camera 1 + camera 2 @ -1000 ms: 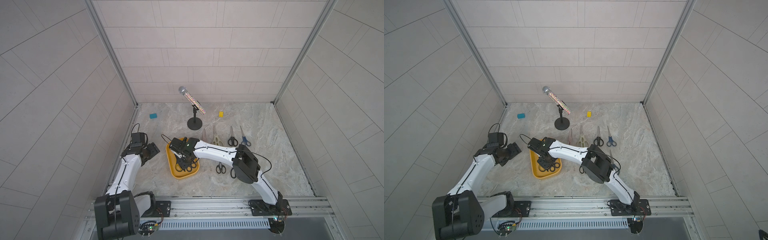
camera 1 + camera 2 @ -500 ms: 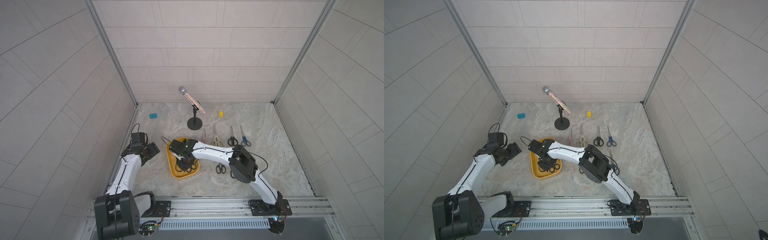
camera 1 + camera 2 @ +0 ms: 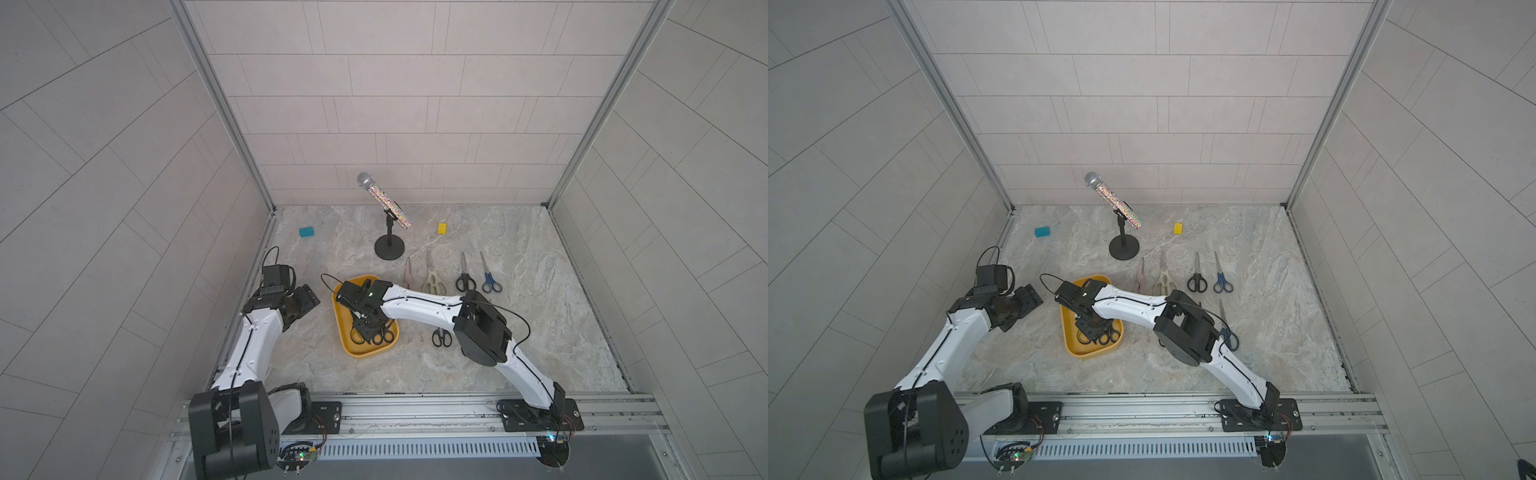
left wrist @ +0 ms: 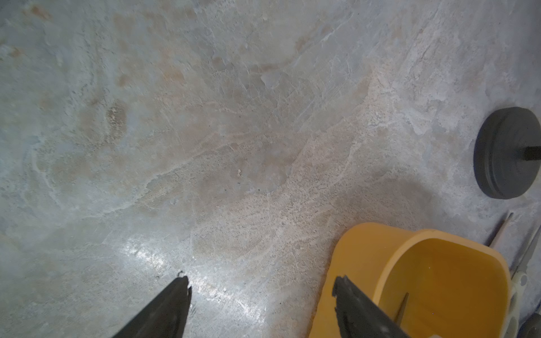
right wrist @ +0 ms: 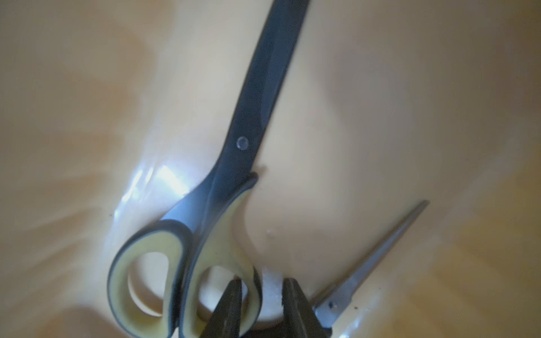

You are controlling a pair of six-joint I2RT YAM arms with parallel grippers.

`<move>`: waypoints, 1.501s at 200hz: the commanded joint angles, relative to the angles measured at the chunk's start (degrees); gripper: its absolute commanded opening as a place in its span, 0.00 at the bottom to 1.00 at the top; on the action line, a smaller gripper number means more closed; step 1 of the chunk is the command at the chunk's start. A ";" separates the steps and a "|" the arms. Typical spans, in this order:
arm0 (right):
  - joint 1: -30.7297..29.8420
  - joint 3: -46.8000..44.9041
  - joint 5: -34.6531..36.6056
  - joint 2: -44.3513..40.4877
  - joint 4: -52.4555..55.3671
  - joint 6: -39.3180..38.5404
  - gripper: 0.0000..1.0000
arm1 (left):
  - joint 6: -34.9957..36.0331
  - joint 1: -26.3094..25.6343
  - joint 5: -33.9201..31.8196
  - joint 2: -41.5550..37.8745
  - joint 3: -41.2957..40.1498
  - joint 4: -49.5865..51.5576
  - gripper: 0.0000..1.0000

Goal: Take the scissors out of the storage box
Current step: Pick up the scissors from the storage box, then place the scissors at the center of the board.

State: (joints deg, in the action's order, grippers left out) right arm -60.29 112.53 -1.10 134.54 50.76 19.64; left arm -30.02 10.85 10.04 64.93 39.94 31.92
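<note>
Though obscure overhead — tool (image 5: 262, 283) astride scissors (image 5: 234, 164)

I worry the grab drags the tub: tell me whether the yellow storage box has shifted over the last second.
No. In a top view the storage box keeps its gap to the microphone stand base.

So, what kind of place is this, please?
Likely a robot test booth: bare tiled walls, left arm and right arm bolted to a metal rail, a microphone as prop.
</note>
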 commanded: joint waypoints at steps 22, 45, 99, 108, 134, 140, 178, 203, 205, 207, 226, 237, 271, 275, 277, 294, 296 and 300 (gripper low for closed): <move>0.35 -1.17 1.63 4.27 2.15 0.68 0.23 | 0.16 0.31 -0.10 -0.14 0.62 0.13 0.84; 0.44 -1.18 2.27 3.82 2.07 0.18 0.05 | 0.22 0.31 -0.08 -0.11 0.60 0.00 0.84; 1.46 -0.57 4.39 -1.56 1.71 -3.11 0.00 | 0.23 0.29 -0.89 0.38 0.83 -0.40 0.84; 2.03 -0.81 3.89 -3.10 1.61 -3.32 0.00 | 0.23 0.32 -0.98 0.38 0.84 -0.51 0.84; 2.98 -1.76 1.59 -7.98 0.38 -4.29 0.00 | 0.34 0.31 -1.28 0.55 0.84 -0.55 0.84; 3.03 -2.12 1.17 -9.11 -0.14 -4.39 0.00 | 0.38 0.31 -1.22 0.55 0.84 -0.63 0.84; 3.68 -3.67 -3.16 -14.32 -2.20 -4.28 0.00 | 0.35 0.31 -1.01 0.55 0.66 -0.90 0.84; 4.60 -5.25 -4.52 -17.41 -2.68 -2.44 0.00 | 0.38 0.25 -0.39 0.38 0.39 -1.31 0.84; 4.75 -5.51 -4.52 -17.74 -2.62 -2.15 0.00 | 0.37 0.23 -0.27 0.38 0.35 -1.33 0.84; 4.86 -5.84 -4.52 -18.09 -2.60 -1.95 0.00 | 0.37 0.22 -0.13 0.38 0.32 -1.40 0.84; 6.07 -10.54 -3.16 -22.39 -1.44 1.45 0.00 | 0.40 0.13 1.12 0.60 0.22 -1.93 0.83; 6.62 -14.17 -1.77 -25.51 -0.41 3.49 0.00 | 0.42 0.13 1.96 0.70 0.15 -2.28 0.83; 7.11 -28.01 -0.46 -35.22 2.41 10.34 0.00 | 0.28 -0.29 3.40 0.84 -0.21 -3.09 0.82; 7.12 -29.46 -0.29 -36.26 2.76 11.33 0.00 | 0.27 -0.36 3.60 0.74 -0.26 -3.25 0.82; 7.12 -30.24 -0.26 -36.80 2.87 11.81 0.00 | 0.28 -0.39 3.58 0.73 -0.23 -3.31 0.81; 7.34 -36.51 -0.64 -40.78 3.11 15.73 0.00 | 0.27 -0.78 3.76 0.31 -0.45 -3.52 0.81; 7.37 -37.17 -0.76 -41.23 3.18 16.16 0.00 | 0.24 -0.77 3.76 0.30 -0.41 -3.60 0.81; 7.43 -38.40 -1.14 -41.97 3.24 16.91 0.00 | 0.23 -0.89 3.81 0.21 -0.39 -3.63 0.81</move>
State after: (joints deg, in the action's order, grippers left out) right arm -52.75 79.77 -2.87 97.60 51.40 29.04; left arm -30.02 10.55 13.08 65.60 39.94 29.04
